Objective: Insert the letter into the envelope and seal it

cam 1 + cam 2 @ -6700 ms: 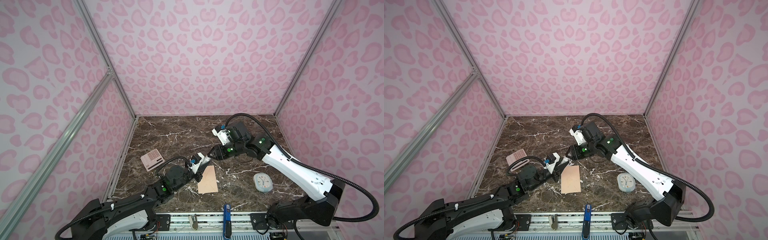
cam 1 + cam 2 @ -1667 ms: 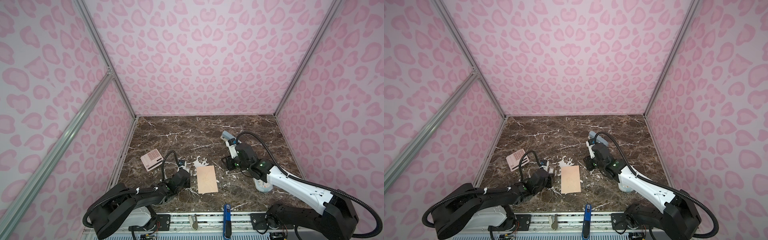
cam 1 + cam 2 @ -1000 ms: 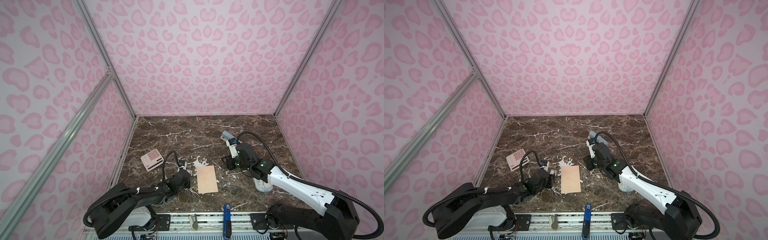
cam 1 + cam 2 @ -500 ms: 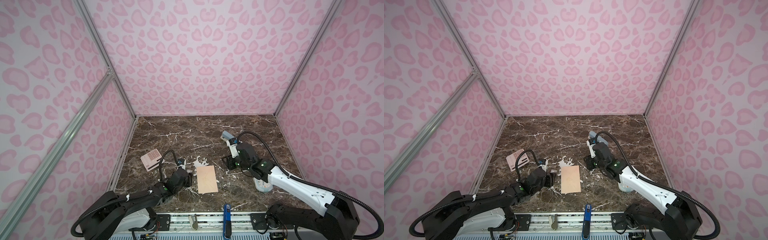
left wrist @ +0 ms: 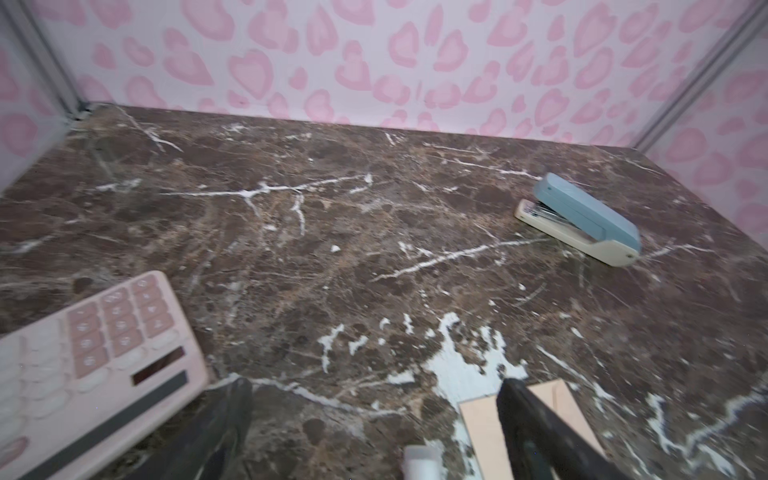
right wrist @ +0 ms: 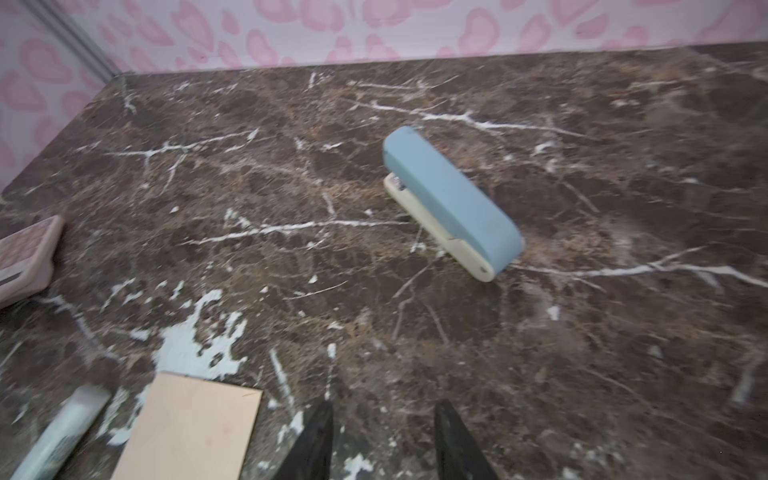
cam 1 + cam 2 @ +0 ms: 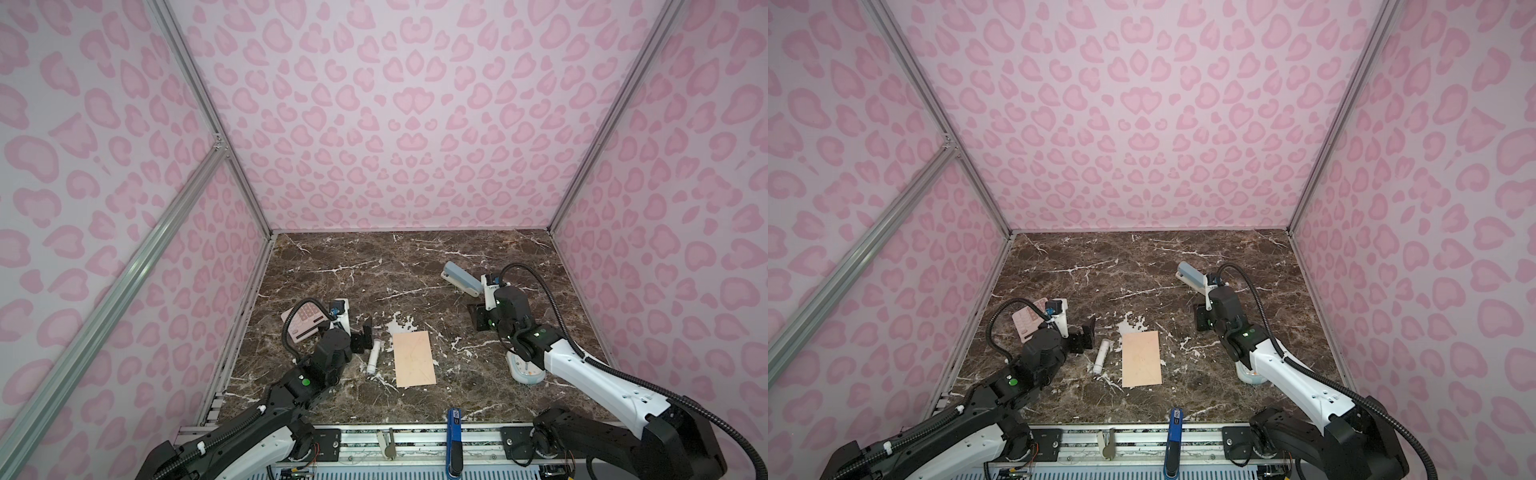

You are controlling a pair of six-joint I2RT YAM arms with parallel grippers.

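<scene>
The left claw (image 5: 376, 384) stood spread wide and empty above the dark marble worktop (image 7: 374, 270), with a small white tube (image 7: 373, 356) lying just beside it. The flat peach-orange paper envelope (image 7: 414, 359) lay closed just beyond that tube, between both claws. The right claw (image 6: 384, 405) was parted, pinching nothing.

Envelope (image 7: 414, 359) laid on the table (image 7: 415, 266), tube (image 7: 373, 355) placed just left of it, calculator (image 7: 309, 316) set farther left and behind, stapler (image 7: 460, 277) set behind to the right.
</scene>
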